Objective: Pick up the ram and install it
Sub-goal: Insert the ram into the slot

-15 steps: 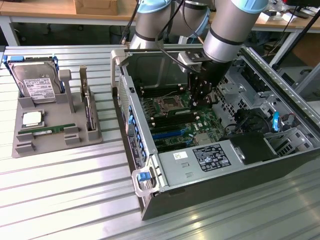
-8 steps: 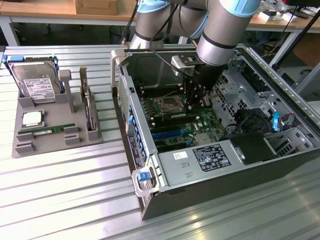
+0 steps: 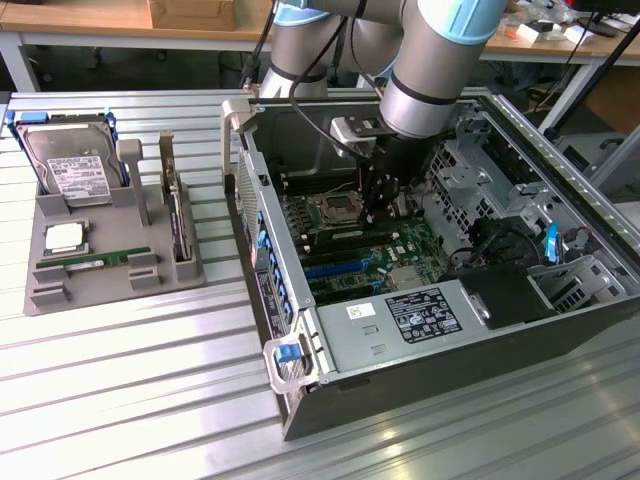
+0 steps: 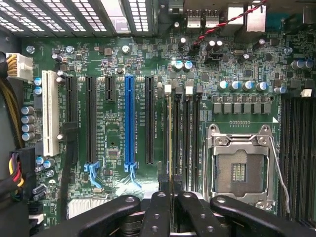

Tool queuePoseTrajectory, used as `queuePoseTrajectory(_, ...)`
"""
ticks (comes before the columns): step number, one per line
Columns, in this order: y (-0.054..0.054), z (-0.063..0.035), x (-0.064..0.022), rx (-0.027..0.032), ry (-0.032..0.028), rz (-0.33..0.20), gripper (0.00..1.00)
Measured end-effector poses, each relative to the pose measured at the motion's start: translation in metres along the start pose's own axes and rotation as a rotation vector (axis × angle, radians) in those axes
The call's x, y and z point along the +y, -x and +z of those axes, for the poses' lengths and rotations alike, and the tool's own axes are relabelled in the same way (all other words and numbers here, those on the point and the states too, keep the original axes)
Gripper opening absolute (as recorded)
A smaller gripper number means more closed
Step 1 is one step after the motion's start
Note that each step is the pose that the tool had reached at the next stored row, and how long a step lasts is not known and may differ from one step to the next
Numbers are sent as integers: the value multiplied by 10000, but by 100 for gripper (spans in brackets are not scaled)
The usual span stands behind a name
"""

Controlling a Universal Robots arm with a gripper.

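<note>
Your claw [image 4: 170, 197] is clamped on the ram [image 4: 171, 143], which stands on edge in the memory slot just at nine o'clock of the empty processor socket [image 4: 239, 170] on the motherboard [image 4: 111, 123]. Keep the stick dead upright and parallel with the slot rails, and press evenly along its length. Judging by the white latch [image 4: 168, 89] at the far end, watch that it seats. A spare stick [image 3: 95, 262] lies on the desk tray [image 3: 40, 300].

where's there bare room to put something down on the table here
Bare slatted table in front of the grey parts tray, along the open computer case. It is crowded on the tray and inside the case, where the gripper sits over the motherboard.
</note>
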State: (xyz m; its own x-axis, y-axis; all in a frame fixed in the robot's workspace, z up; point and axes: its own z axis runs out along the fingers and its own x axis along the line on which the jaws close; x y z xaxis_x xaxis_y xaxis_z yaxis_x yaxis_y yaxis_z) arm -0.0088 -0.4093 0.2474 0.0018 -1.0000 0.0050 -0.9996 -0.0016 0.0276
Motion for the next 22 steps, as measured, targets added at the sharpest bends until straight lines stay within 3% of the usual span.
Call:
queuePoseTrajectory(2, 0, 27, 10, 25, 0, -1, 12)
queuePoseTrajectory(3, 0, 44, 11, 87, 0, 2, 12)
queuePoseTrajectory(5, 2, 62, 11, 125, 1, 4, 12)
queuePoseTrajectory(22, 18, 95, 36, 124, 2, 147, 12)
